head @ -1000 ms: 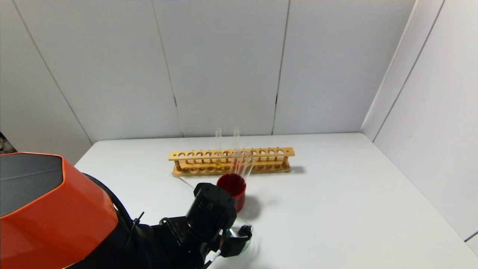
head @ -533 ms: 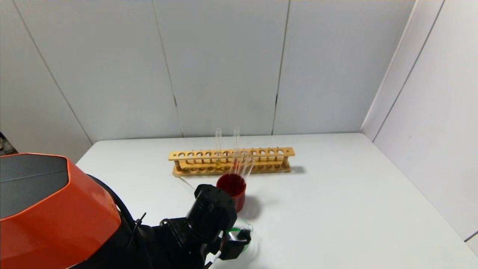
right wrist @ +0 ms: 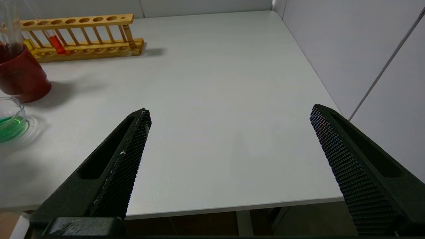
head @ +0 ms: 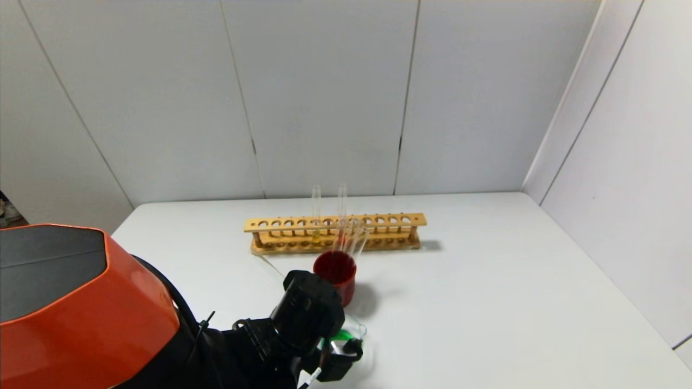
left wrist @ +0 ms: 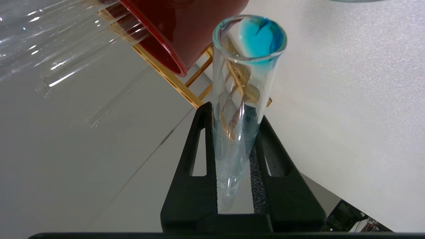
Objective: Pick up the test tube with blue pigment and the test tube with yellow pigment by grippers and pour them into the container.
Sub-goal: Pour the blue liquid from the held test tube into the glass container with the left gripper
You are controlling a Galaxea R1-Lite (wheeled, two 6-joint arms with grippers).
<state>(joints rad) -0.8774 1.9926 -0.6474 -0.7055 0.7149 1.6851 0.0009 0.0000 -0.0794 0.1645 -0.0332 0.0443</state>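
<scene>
My left gripper (left wrist: 232, 113) is shut on the test tube with blue pigment (left wrist: 244, 99). The tube is tipped, with teal-blue liquid at its mouth (left wrist: 259, 36). In the head view this gripper (head: 340, 351) hangs over the container (head: 351, 330), a low glass beaker holding green liquid, also in the right wrist view (right wrist: 10, 122). A tube with a little yellow liquid (head: 316, 235) stands in the wooden rack (head: 389, 220). I cannot pick out a bright yellow tube. My right gripper (right wrist: 229, 111) is open and empty above the table's front edge, out of the head view.
A dark-red cup (head: 335, 276) with several empty glass tubes (head: 354, 237) stands between the beaker and the rack. A tube with red liquid (right wrist: 58, 44) is in the rack. The white table (head: 486, 302) meets walls behind and at the right.
My left arm has sunk slightly with the tube. Green liquid now shows more plainly in the beaker under the gripper.
</scene>
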